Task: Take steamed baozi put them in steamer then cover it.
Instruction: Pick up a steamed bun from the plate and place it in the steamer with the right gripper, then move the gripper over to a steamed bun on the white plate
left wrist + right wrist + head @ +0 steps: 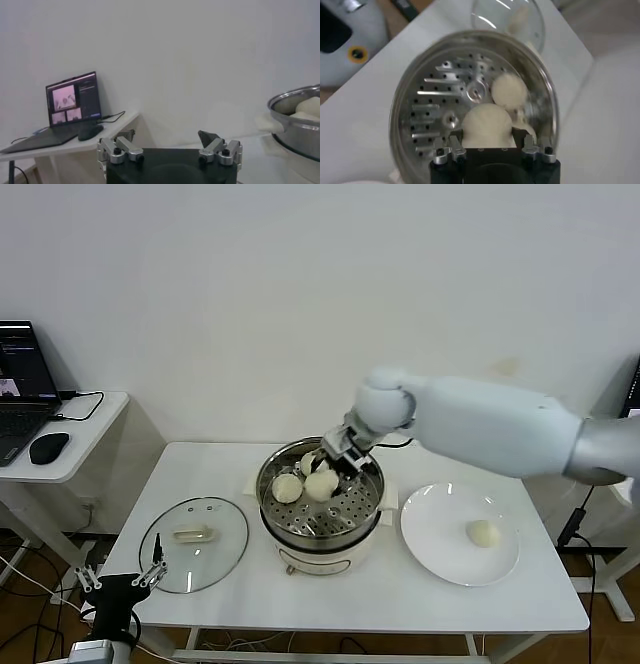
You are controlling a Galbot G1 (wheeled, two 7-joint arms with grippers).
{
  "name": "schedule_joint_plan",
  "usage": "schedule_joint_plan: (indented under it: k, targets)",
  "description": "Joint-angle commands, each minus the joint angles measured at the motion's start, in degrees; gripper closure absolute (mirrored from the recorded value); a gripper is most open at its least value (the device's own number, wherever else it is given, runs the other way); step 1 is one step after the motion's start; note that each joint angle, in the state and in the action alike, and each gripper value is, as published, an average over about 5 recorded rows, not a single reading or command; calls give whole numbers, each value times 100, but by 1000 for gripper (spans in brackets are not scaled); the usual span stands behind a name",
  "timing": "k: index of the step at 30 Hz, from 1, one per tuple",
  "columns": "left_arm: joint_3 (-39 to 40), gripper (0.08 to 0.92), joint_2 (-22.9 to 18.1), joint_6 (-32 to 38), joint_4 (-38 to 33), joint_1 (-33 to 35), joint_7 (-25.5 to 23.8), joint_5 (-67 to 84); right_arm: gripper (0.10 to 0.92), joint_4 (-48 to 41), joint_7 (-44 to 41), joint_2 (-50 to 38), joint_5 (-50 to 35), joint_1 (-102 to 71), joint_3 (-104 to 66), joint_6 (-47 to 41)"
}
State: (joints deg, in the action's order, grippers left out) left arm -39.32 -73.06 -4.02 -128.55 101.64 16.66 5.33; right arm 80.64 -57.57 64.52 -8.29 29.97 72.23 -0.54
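The white table (200, 474) carries the steamer (320, 534) at its centre, the cover (195, 544) at the pot's nine o'clock and a plate (440, 559) at its three o'clock. The right gripper (335, 459) hangs over the tray, its jaws set around a baozi (487, 125) that rests among two others. The last bun (484, 532) lies on the plate, nearer the right arm. The left gripper (125, 579) waits spread wide at the table's near-left edge, close beside the cover.
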Motion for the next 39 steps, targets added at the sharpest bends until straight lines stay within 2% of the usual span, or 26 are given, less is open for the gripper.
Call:
schedule_joint_plan:
  k: [1, 7, 18, 26, 28, 32, 39]
  targets:
    - [-12, 177, -42, 26, 0, -25, 3, -2, 390, -240, 26, 556, 989, -195, 276, 1370]
    - [-12, 177, -72, 77, 28, -17, 17, -8, 386, -294, 58, 579, 1277, -297, 279, 1668]
    - [-2, 177, -93, 94, 33, 0, 21, -11, 377, -218, 3, 543, 1317, -223, 307, 1773]
    - [3, 177, -46, 91, 29, -51, 19, -6, 222, -45, 27, 337, 1155, 34, 278, 1758]
    - [-14, 177, -13, 89, 29, -61, 17, 4, 209, 27, 3, 207, 1083, 135, 211, 1692]
    - [-63, 177, 66, 82, 32, -75, 12, 45, 203, 128, -117, -221, 912, 326, -27, 1243]
    - [-78, 177, 157, 71, 28, -118, -7, 76, 203, 542, -442, -1402, 603, 492, -405, -285]
